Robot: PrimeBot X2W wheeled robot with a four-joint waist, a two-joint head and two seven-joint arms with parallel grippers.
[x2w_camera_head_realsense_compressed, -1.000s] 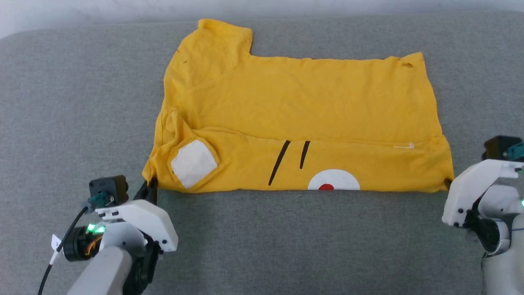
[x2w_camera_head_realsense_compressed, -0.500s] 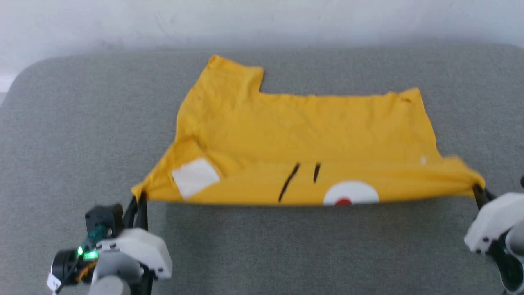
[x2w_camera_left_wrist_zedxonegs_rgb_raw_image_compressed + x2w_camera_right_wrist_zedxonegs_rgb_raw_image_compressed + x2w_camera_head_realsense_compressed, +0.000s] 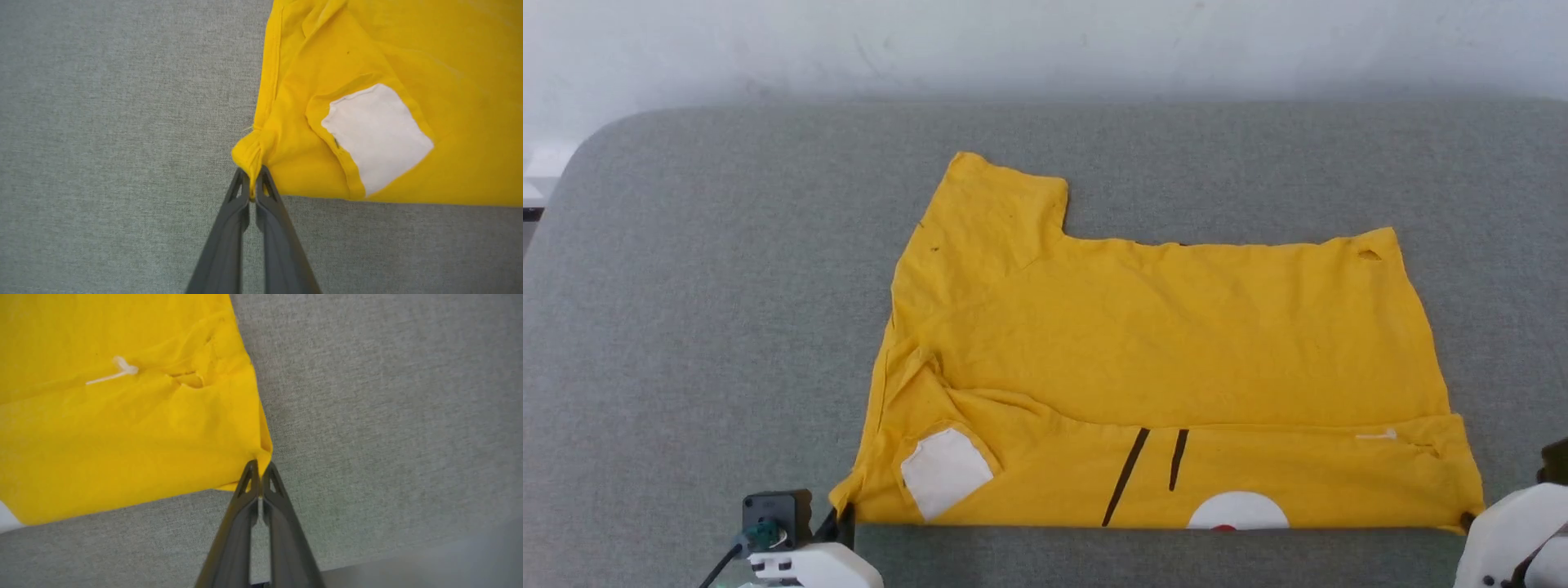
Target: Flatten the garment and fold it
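Your left end effector (image 3: 254,179) is pinching the near left corner of the bright yellow cotton T-shirt (image 3: 1160,343). The shirt is now lying flat on the grey fabric-covered tabletop (image 3: 711,286), its near edge no longer stretching taut above it as it was half a second ago. Your right end effector (image 3: 260,467) is clamping the near right corner.
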